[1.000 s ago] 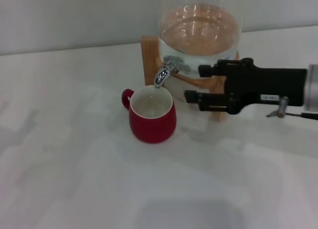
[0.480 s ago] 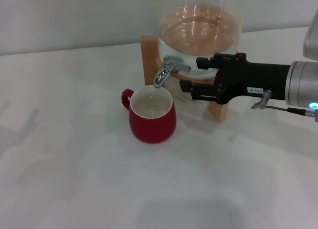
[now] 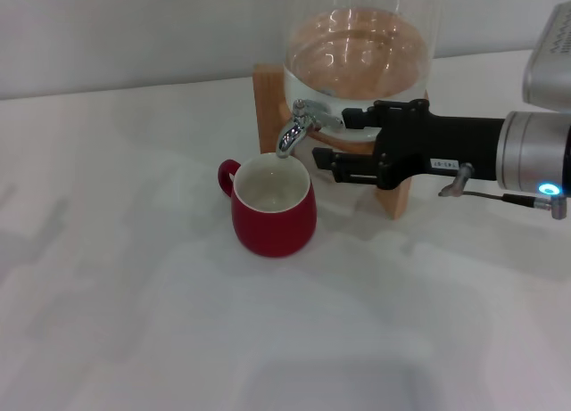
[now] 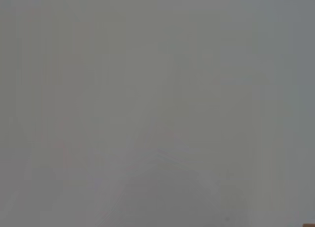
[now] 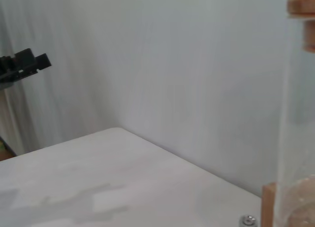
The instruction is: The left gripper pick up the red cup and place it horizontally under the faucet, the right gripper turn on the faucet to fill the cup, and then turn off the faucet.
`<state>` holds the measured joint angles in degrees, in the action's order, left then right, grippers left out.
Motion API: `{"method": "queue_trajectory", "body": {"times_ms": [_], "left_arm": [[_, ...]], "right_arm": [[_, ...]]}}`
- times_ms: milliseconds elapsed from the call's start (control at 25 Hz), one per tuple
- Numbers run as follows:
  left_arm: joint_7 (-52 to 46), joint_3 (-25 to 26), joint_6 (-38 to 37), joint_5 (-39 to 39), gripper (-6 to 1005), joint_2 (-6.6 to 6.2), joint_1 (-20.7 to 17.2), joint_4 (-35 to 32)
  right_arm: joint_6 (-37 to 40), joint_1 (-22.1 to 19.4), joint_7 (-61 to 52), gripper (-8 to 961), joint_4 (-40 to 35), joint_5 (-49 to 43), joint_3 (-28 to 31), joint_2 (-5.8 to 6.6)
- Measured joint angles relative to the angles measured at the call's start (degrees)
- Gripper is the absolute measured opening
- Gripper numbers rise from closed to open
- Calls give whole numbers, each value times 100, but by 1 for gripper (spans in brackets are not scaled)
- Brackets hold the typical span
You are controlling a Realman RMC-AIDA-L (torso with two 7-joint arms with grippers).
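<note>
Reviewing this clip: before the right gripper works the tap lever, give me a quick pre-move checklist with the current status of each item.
1. Glossy red ceramic cup upright on the white table, its mouth below the spout: ok.
2. Chrome faucet not yet running, no stream seen into the cup: ok.
3. Black flat-fingered right gripper open, level with the faucet lever, fingertips beside it: ok.
4. Fingers actually touching the lever: cannot tell.
5. Clear glass dispenser on its wooden stand holds liquid: ok.
6. Left gripper clear of the cup, nowhere in the head view: ok.
</note>
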<state>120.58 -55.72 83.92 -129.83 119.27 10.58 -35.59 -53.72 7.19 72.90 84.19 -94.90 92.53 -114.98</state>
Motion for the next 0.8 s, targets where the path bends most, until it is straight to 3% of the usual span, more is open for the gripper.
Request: {"method": "queue_trajectory", "body": {"times_ms": [800], "left_arm": [[-17,0,-34,-7,892,-9,-12,0]], "right_arm": [[-227,147,17,719,68,-5,-212,10]]}}
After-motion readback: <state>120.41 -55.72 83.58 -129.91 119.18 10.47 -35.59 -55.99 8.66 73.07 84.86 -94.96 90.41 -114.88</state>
